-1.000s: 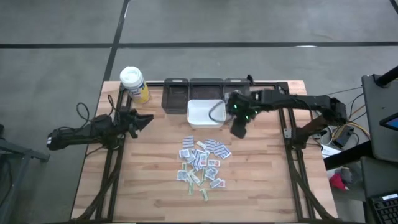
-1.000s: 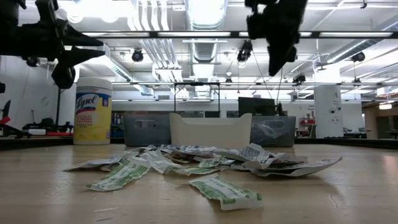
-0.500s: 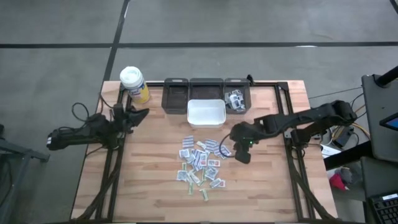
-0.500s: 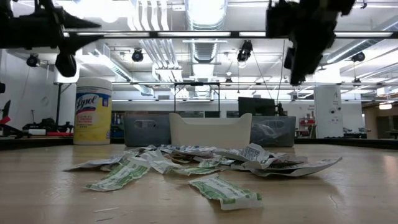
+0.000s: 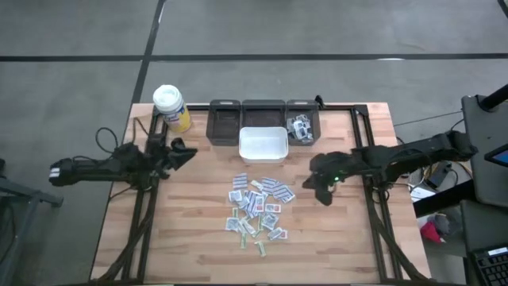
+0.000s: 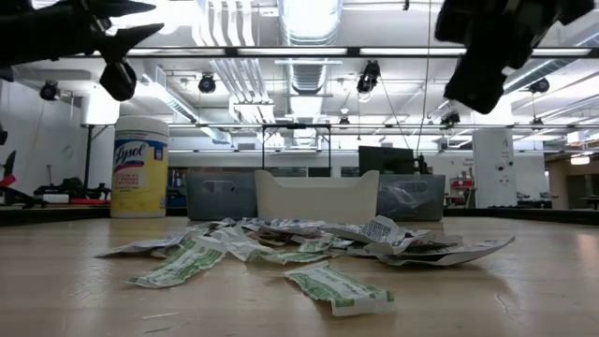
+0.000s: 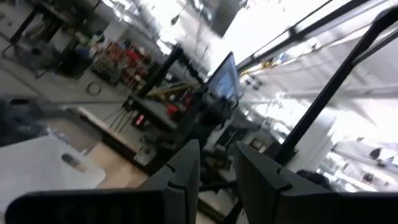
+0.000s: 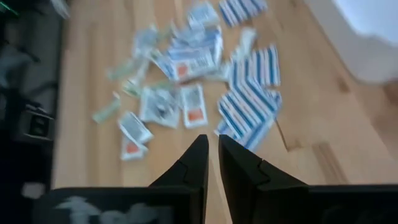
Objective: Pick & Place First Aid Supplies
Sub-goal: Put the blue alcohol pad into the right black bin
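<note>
First aid supplies (image 5: 256, 208): loose heap of packets, lower centre of the table (image 5: 341, 238) in the high view.
Right claw (image 5: 323, 191): just right of the heap, above the table, fingers nearly together with a narrow gap, empty.
Left claw (image 5: 181, 152): left of frame, slightly parted, empty.
White bin (image 5: 263, 145): above the heap.

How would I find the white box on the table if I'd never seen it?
Look at the far edge of the wooden table, where three dark bins sit in a row. The white box sits just in front of the middle one, the only white, empty container there.
</note>
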You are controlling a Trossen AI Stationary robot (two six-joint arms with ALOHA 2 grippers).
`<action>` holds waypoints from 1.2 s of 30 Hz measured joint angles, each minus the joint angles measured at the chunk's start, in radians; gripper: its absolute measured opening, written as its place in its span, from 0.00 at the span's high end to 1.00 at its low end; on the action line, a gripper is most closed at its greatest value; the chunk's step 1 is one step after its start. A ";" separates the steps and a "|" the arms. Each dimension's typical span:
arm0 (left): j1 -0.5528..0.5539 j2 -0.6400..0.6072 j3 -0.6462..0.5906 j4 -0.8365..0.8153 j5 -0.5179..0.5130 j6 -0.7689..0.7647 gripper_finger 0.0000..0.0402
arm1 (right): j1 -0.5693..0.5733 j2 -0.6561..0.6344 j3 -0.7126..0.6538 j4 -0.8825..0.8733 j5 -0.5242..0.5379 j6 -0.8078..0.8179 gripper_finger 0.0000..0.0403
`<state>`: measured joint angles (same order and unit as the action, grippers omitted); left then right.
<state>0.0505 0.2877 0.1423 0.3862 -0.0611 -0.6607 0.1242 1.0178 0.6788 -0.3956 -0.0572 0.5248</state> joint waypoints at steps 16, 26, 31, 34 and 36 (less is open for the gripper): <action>-0.059 0.597 0.451 -0.517 0.002 0.031 0.77 | 0.000 -0.493 -0.282 0.147 0.063 -0.019 0.92; -0.115 0.889 0.715 -0.822 0.003 0.087 0.77 | 0.000 -0.663 -0.380 0.180 0.068 -0.015 0.92; -0.138 0.994 0.731 -0.839 0.060 0.106 0.77 | 0.000 -0.699 -0.409 0.178 0.068 -0.002 0.92; -0.147 1.063 0.727 -0.845 0.107 0.090 0.77 | 0.000 -0.704 -0.415 0.178 0.069 0.000 0.92; -0.147 1.101 0.725 -0.848 0.129 0.080 0.77 | 0.000 -0.704 -0.415 0.177 0.069 0.000 0.92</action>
<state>-0.0963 1.3889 0.8673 -0.4619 0.0681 -0.5805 0.1242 0.3141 0.2634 -0.2184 0.0116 0.5245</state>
